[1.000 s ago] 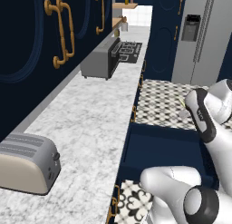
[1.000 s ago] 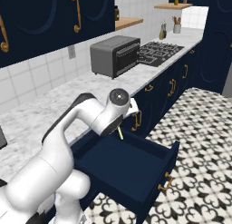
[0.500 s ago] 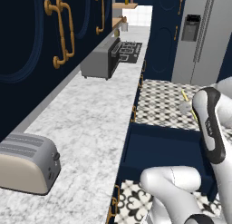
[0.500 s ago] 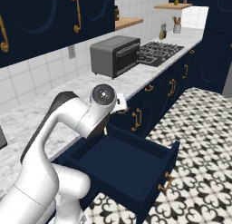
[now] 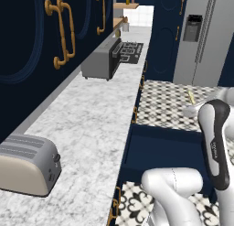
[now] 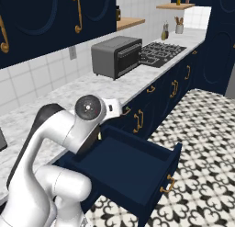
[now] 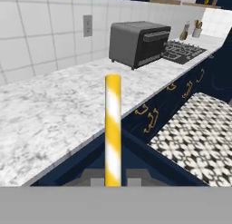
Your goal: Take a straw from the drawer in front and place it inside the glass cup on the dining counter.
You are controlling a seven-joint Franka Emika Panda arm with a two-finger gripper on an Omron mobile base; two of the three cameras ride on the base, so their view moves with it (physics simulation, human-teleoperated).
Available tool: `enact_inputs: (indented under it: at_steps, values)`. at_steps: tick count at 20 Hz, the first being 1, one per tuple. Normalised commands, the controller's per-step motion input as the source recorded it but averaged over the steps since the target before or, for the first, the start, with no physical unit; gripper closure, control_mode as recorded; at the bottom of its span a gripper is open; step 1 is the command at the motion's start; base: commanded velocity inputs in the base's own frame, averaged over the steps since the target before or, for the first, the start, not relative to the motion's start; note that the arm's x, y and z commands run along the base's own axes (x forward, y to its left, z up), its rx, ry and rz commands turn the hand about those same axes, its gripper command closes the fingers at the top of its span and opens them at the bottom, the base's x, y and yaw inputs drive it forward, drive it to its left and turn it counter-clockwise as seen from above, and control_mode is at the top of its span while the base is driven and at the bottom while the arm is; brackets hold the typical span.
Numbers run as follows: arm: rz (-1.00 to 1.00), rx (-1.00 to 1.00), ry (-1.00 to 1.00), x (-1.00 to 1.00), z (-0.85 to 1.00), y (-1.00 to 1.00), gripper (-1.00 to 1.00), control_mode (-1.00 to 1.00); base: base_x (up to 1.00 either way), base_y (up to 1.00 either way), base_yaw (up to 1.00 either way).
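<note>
Clamped low between the fingers [image 7: 112, 181], the thin yellow-and-white striped straw [image 7: 113, 128] at frame centre could slip while swinging.

The white arm is folded at the elbow, its hand [image 7: 112, 178] clamped on the straw [image 7: 113, 128], which stands upright between the fingers.

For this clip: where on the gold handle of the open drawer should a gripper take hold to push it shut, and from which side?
Grip the middle of the drawer handle, coming from the floor side, straight at the front panel. It is a short bar standing off the open drawer front, leaving a gap for fingers behind it.
</note>
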Motion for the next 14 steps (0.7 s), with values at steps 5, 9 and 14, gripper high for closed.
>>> enact_inputs:
  at_steps: [5,9,14]
  values:
    - [0.00,-0.05,-0.12,-0.33,0.44,0.00,1.00,-1.00,0.00,0.00,0.00]
    - [0.00,0.00,0.06,0.00,0.03,0.00,1.00,-1.00,0.00,0.00,0.00]
    - [0.00,-0.01,-0.01,-0.03,0.00,0.03,1.00,1.00,-0.10,0.01,-0.07]
